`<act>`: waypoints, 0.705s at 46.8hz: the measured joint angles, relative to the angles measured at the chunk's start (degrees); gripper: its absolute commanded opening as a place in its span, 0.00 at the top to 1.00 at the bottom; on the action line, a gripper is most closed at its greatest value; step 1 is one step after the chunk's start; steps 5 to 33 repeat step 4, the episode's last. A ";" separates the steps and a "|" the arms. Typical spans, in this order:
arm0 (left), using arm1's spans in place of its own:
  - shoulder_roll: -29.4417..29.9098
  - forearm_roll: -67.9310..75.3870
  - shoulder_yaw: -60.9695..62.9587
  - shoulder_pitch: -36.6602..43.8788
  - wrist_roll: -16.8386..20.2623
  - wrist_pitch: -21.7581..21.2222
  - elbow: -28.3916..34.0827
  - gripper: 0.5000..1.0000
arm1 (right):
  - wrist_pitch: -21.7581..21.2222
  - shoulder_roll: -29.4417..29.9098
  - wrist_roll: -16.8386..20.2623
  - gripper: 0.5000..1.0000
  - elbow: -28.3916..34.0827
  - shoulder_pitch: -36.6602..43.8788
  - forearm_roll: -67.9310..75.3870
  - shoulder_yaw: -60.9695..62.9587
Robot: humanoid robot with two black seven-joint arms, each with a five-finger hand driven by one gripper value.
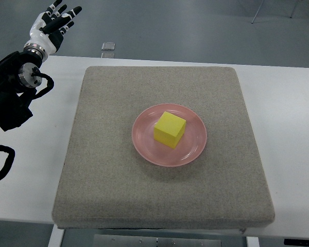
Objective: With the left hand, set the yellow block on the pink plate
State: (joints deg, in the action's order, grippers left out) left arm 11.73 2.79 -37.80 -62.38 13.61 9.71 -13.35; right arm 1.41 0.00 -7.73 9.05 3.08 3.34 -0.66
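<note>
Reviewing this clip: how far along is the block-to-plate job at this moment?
Done: the yellow block sits on the pink plate, near its centre, on the grey mat. In hand: nothing; the left hand is raised at the upper left, fingers spread, well clear of the plate. Left: apparently nothing beyond bringing the arm to rest. The right arm is not in view.

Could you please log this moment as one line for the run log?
yellow block: on pink plate | left hand: open, raised far left | right hand: unseen

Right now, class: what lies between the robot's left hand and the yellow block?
In the top view, only bare white table, grey mat and the pink plate rim separate the left hand from the yellow block.
</note>
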 measured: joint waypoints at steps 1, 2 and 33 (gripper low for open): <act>-0.03 0.00 0.00 0.05 0.00 -0.03 0.09 0.02 | 0.00 0.00 0.00 0.15 0.00 0.00 0.00 -0.01; -0.03 0.00 0.00 0.10 0.01 -0.03 0.13 0.02 | 0.00 0.00 0.00 0.15 0.00 0.00 0.00 -0.02; -0.04 0.01 0.00 0.15 0.02 -0.04 0.16 0.02 | 0.00 0.00 0.00 0.15 0.00 -0.02 0.00 -0.08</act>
